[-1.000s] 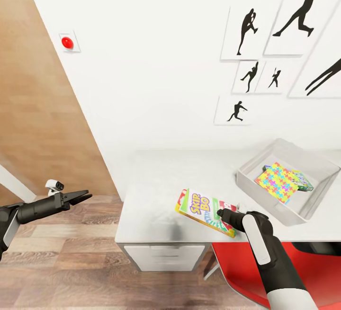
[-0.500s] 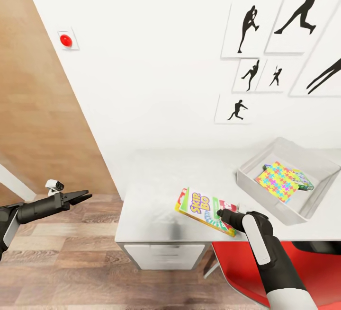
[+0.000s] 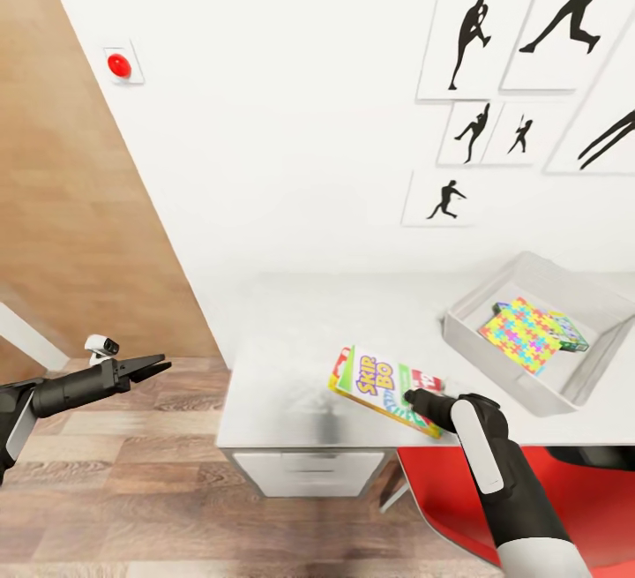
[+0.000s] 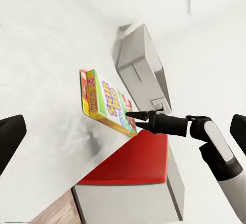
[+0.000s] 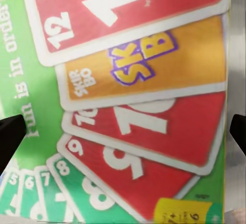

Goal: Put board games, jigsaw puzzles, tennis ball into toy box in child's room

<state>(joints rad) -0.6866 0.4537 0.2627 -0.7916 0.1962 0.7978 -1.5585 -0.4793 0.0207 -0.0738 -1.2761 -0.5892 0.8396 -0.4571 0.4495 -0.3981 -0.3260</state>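
The right pincer [image 3: 413, 398] is at the near right edge of the SKIP-BO box [image 3: 381, 386], its jaws open, low and right of centre in the head frame. The box is lying on the table [image 3: 291, 357]; the left wrist frame shows it [image 4: 105, 102] at the table edge with the pincer [image 4: 134, 121] at its corner. The right wrist frame is showing the box's printed cards [image 5: 128, 101] up close. A grey toy box [image 3: 538, 331] is sitting on the table at right, close beside the SKIP-BO box, with a jigsaw puzzle [image 3: 522, 334] lying inside. The left pincer [image 3: 157, 364] is hanging over the floor [image 3: 115, 490] at lower left, empty, jaws slightly parted.
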